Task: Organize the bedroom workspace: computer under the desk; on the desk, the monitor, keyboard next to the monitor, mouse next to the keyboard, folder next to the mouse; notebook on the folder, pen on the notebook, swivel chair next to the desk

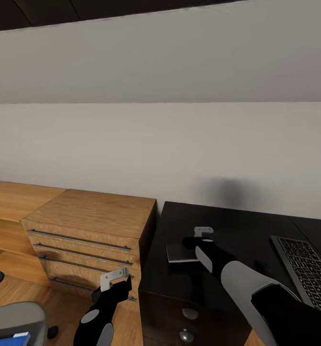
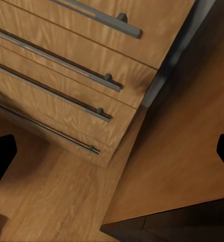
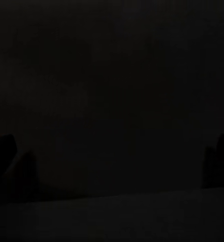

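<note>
Hovering over the black cabinet desk (image 1: 247,226), the right gripper (image 1: 195,244) is seen beside the notebook (image 1: 179,253); its grip cannot be told. The left gripper (image 1: 116,283) is held wide open and empty before the wooden drawer unit (image 1: 91,226).

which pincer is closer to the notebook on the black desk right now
The right. The right pincer hovers at the notebook, over its far right corner. The left pincer hangs off the desk, in front of the wooden drawer unit.

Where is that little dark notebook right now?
In the head view the notebook lies flat on the black cabinet, near its left edge, just beside the right gripper and left of the keyboard.
</note>
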